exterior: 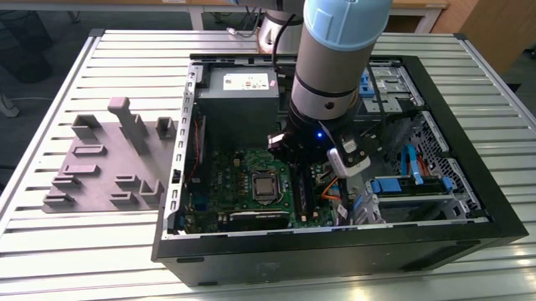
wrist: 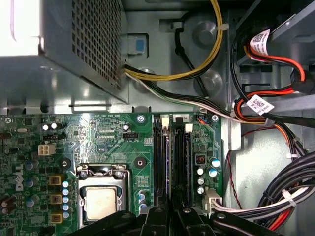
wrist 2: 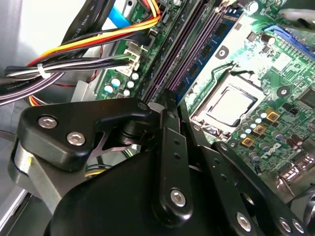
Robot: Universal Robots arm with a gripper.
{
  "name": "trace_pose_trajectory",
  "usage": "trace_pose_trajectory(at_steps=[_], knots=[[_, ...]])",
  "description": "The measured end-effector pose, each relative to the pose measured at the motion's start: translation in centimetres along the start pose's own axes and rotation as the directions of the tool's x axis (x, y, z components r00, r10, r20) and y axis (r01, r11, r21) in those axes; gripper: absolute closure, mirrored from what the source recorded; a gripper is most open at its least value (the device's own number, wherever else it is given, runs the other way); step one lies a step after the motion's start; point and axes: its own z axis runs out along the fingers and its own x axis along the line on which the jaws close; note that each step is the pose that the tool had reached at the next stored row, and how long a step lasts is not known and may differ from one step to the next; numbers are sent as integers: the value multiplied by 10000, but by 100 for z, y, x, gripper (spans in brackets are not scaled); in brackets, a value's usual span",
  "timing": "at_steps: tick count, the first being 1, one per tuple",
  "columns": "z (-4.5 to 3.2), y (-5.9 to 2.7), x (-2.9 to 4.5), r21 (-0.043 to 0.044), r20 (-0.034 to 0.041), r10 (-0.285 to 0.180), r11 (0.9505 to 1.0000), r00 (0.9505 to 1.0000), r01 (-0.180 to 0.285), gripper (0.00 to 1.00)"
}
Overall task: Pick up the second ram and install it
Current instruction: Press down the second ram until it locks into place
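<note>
1 robot arm (exterior: 335, 63) reaches down into an open computer case (exterior: 335, 251) that lies on a slatted metal table (exterior: 84, 251), with a grey moulded fixture (exterior: 100, 163) beside the case toward the exterior view's left. The arm's lower end hangs over the green motherboard (exterior: 243, 182), just toward the exterior view's right of the processor socket (exterior: 265, 185) and in front of the grey power supply (exterior: 238, 100). In the second wrist view the gripper (wrist 2: 167, 104) sits low over the row of dark memory slots (wrist 2: 182, 54), its 2 black fingers (wrist 2: 170, 147) drawn together so that their tips nearly meet. The second ram (wrist 2: 216, 42), a dark-blue stick with black chips, stands on edge in the slot nearest the socket, running lengthwise past the fingertips. The tips seem to sit around the middle of the stick, though the linkage hides whether they actually touch it. A bundle of yellow, orange and black cables (wrist 2: 74, 54) runs alongside the slots on the side away from the socket. In the first wrist view the slots (wrist: 172, 162) lie straight ahead of the gripper, between the socket and a cluster of capacitors (wrist: 206, 174).
</note>
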Motion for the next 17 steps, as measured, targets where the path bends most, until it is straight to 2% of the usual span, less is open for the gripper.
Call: trace_pose_trajectory(at_steps=[17], knots=[[54, -10, 7, -1, -5, 0, 10000, 10000, 0, 86]])
